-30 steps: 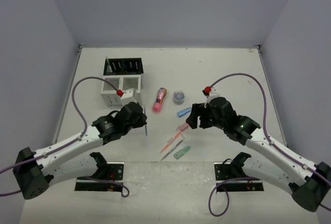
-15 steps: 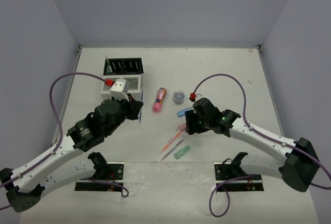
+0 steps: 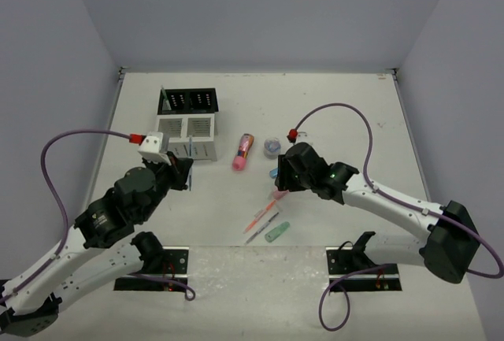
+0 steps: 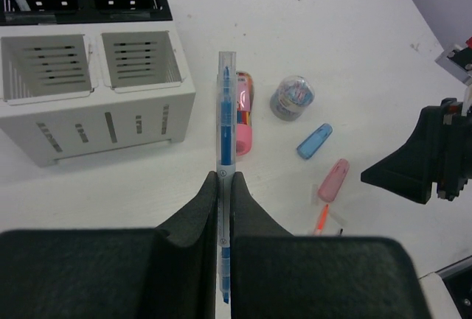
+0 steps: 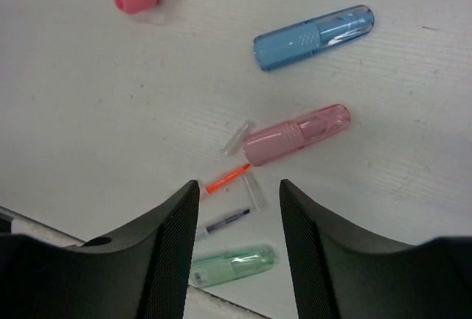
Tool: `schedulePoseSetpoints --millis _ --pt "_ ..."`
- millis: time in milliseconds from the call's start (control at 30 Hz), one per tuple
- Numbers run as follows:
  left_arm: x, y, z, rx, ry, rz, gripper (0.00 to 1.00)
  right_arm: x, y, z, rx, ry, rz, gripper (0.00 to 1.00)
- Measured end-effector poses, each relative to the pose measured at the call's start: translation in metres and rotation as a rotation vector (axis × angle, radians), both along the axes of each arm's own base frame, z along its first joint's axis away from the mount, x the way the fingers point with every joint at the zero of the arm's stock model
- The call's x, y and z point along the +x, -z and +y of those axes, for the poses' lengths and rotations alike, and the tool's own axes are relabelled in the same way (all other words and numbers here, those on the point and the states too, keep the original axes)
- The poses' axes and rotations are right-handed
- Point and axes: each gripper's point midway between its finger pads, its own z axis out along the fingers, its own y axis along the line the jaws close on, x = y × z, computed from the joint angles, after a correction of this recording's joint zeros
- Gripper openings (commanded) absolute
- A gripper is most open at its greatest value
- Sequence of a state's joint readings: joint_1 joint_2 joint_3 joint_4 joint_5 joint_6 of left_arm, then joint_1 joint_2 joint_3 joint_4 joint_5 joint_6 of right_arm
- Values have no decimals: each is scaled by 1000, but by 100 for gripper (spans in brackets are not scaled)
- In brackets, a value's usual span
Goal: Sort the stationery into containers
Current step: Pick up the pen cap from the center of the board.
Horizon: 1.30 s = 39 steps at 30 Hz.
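My left claw (image 4: 225, 180) is clenched on the thin blue clear-barrelled pen (image 4: 226, 113), gripped near the middle of the barrel; the pen is near the white slatted two-compartment box (image 4: 110, 124), not yet over it; the black slotted grid rack (image 4: 88, 15) stands behind. My judgement: tip the pen upright, centre it over one opening, lower before letting go; the long overhang could catch a rim. My right claw (image 5: 240, 190) is spread, hovering over the short pink capsule-shaped piece (image 5: 295, 136).

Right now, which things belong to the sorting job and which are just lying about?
Job: blue pen in left gripper, organiser, tube, roll, blue capsule, pink capsule, green capsule, orange pen, grey pen.
Not job: purple cables, arm mounts.
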<state>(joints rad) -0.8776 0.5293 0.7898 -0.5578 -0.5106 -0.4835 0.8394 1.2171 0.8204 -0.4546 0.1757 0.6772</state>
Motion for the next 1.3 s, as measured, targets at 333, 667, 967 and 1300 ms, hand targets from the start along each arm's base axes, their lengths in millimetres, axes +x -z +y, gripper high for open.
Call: schedulePoseSetpoints --millis 333,667,967,1300 --pt "-11 -1 28 -44 -58 -53 0 9 5 23 16 -55 -31 38" --pt "-8 4 27 -20 -67 -38 0 6 9 25 -206 -326 -79 36" --pt "-8 3 27 -22 -67 -40 0 -8 21 -1 -371 -498 -41 46" --pt "-9 2 28 -30 -68 -46 0 2 20 15 -397 -599 -82 50"
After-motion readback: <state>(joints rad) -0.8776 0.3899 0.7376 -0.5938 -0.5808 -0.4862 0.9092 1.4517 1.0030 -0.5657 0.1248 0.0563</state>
